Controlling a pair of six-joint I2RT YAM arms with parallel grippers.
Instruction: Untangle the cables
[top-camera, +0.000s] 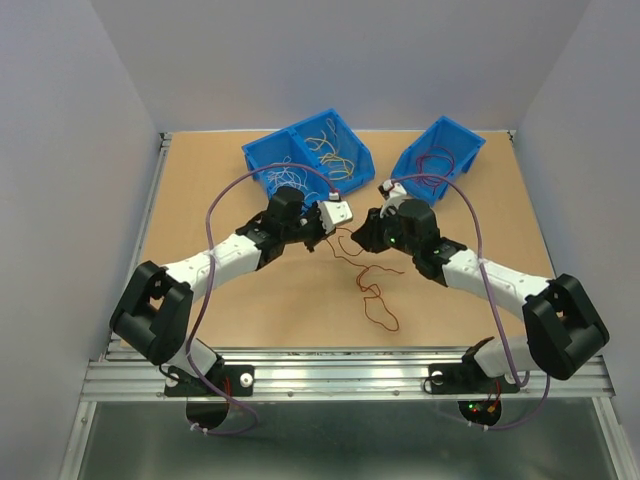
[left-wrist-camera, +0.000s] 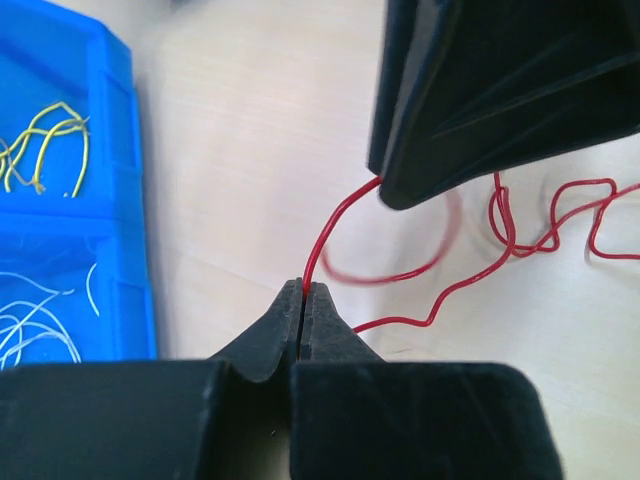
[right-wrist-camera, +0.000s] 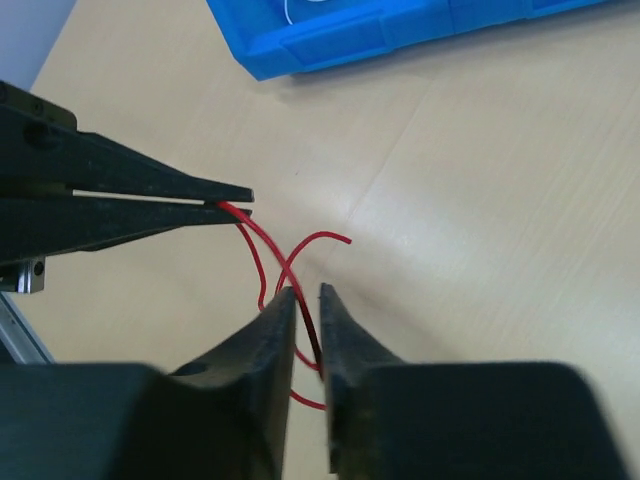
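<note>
Thin red cables (top-camera: 378, 300) lie tangled on the wooden table between the arms, and one strand rises to both grippers. My left gripper (left-wrist-camera: 303, 291) is shut on a red cable (left-wrist-camera: 325, 225) at its tips; it also shows in the top view (top-camera: 318, 240) and in the right wrist view (right-wrist-camera: 235, 203). My right gripper (right-wrist-camera: 306, 295) stands just right of it (top-camera: 358, 238), its jaws a narrow gap apart with a red cable (right-wrist-camera: 262, 240) running between them. The black right gripper body (left-wrist-camera: 480, 90) hangs over the cable in the left wrist view.
A divided blue bin (top-camera: 262, 157) behind the left gripper holds yellow (left-wrist-camera: 45, 140) and white (left-wrist-camera: 30, 320) wires. A second blue bin (top-camera: 465, 135) at the back right holds red wires. The bin's wall (right-wrist-camera: 400, 25) is just beyond my right gripper.
</note>
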